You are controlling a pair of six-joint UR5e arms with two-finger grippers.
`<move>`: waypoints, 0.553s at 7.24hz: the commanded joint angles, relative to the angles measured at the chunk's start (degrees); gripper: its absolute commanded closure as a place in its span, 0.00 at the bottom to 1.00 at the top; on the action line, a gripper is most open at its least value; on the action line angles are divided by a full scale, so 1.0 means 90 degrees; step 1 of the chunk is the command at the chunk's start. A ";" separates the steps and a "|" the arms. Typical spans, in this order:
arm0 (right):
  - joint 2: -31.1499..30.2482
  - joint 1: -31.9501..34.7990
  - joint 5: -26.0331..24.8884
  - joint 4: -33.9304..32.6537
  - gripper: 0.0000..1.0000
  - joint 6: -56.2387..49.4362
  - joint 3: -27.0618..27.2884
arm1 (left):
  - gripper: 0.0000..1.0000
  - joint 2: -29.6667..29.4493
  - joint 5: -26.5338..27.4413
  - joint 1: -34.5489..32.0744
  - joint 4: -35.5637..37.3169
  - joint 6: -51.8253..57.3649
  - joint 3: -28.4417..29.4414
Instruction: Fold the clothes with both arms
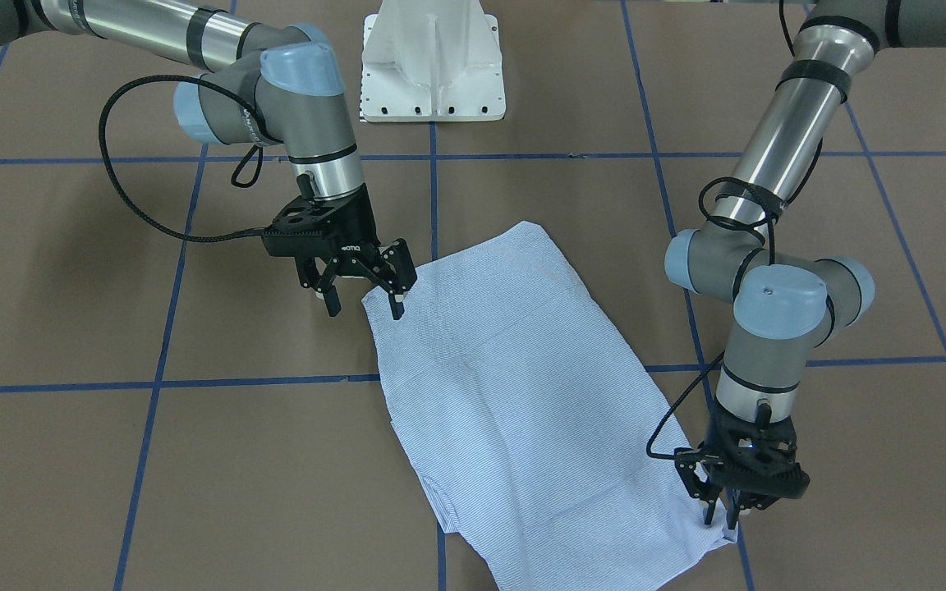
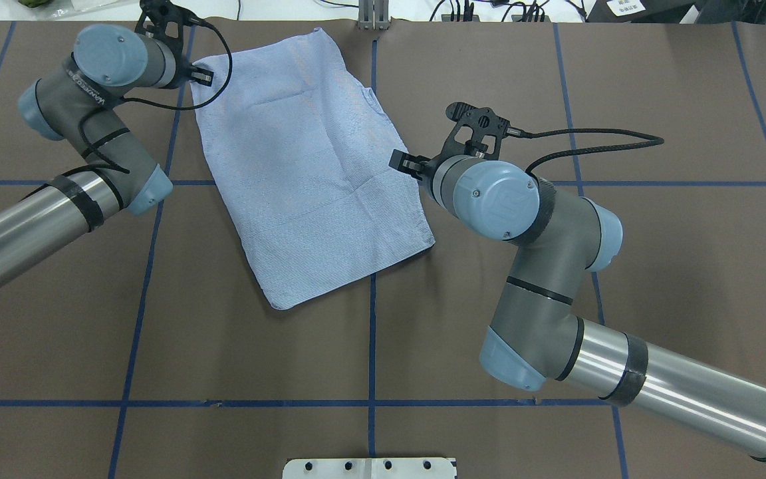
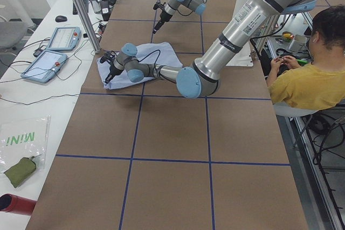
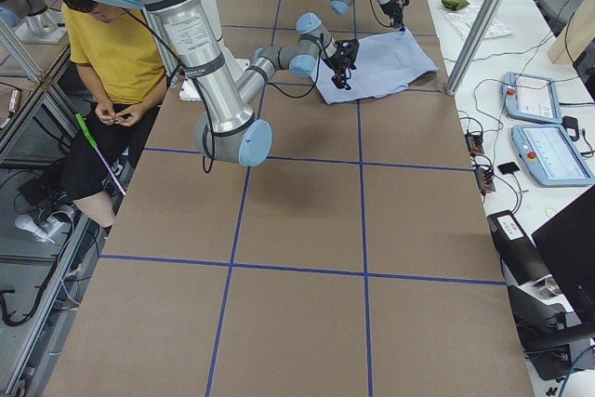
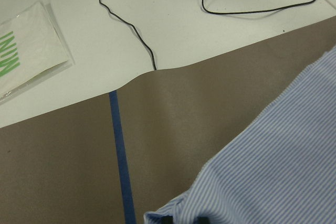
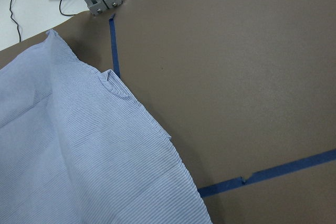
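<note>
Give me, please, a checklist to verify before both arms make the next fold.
1. Folded light blue, finely striped fabric shirt lies flat on the brown table: ok.
2. Silver-grey left arm, jaws closed on the shirt's far corner: ok.
3. Silver-grey right arm, jaws gripping the shirt: not ok, they stand open at its edge.
4. Left arm's black cable clear of the cloth: cannot tell.
</note>
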 commanded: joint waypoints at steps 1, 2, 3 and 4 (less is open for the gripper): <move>0.0066 -0.0219 0.0004 -0.0402 0.00 0.1001 0.0020 | 0.00 0.0871 -0.1151 -0.0016 -0.0110 0.0002 -0.1347; 0.0327 -0.0356 0.0063 -0.1199 0.01 0.1753 0.0001 | 0.00 0.1010 -0.1177 -0.0006 -0.0111 -0.0076 -0.1557; 0.0446 -0.0493 0.0102 -0.1545 0.02 0.2186 -0.0028 | 0.00 0.1012 -0.1178 0.0023 -0.0120 -0.0251 -0.1559; 0.0447 -0.0649 0.0102 -0.1539 0.03 0.2587 -0.0077 | 0.00 0.1012 -0.1168 0.0033 -0.0121 -0.0253 -0.1559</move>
